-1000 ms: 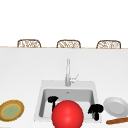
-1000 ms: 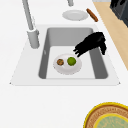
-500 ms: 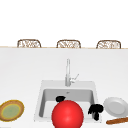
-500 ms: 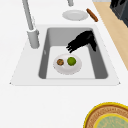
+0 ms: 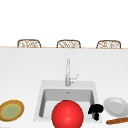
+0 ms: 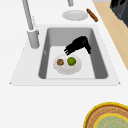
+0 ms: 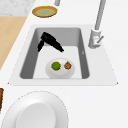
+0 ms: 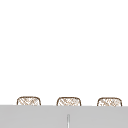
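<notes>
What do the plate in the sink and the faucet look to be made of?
The plate under the hand looks like glazed white ceramic: plain, smooth and evenly pale, though plastic would look the same. The faucet looks like brushed metal: grey with a soft sheen, no mirror reflections.

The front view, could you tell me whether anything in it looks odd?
Yes: a big red ball sits at the sink's front edge and hides part of the basin. The side views show a white plate with a green fruit there instead.
</notes>
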You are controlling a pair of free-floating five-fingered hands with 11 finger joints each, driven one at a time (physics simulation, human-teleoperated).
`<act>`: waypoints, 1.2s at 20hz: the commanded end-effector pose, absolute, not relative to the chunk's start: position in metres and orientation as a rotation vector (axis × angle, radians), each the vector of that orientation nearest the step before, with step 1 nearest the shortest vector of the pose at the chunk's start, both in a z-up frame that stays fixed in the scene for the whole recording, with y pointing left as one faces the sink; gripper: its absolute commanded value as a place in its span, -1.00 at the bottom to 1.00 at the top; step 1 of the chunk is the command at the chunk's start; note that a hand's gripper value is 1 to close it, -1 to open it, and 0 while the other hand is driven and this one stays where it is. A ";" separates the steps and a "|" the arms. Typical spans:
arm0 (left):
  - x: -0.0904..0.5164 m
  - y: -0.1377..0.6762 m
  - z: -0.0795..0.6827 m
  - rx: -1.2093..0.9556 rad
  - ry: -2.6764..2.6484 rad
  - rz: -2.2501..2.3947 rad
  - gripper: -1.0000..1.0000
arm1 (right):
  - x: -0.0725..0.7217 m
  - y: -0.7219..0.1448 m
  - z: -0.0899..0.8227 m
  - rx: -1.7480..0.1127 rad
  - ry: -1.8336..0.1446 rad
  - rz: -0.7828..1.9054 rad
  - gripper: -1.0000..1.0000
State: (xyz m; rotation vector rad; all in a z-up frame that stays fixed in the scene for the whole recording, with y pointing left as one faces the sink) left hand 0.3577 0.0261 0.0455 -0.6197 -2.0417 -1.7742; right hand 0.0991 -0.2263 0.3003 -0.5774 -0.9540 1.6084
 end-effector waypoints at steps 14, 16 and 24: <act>0.404 0.008 -0.083 -0.650 -1.990 -1.792 -1.00 | 0.099 -0.226 0.300 -0.577 -0.954 1.608 0.00; 0.408 0.007 -0.095 -0.641 -1.981 -1.800 -1.00 | 0.099 -0.226 0.300 -0.577 -0.954 1.608 0.00; 0.434 0.006 -0.095 -0.573 -2.013 -1.844 -1.00 | 0.099 -0.226 0.300 -0.577 -0.954 1.608 0.00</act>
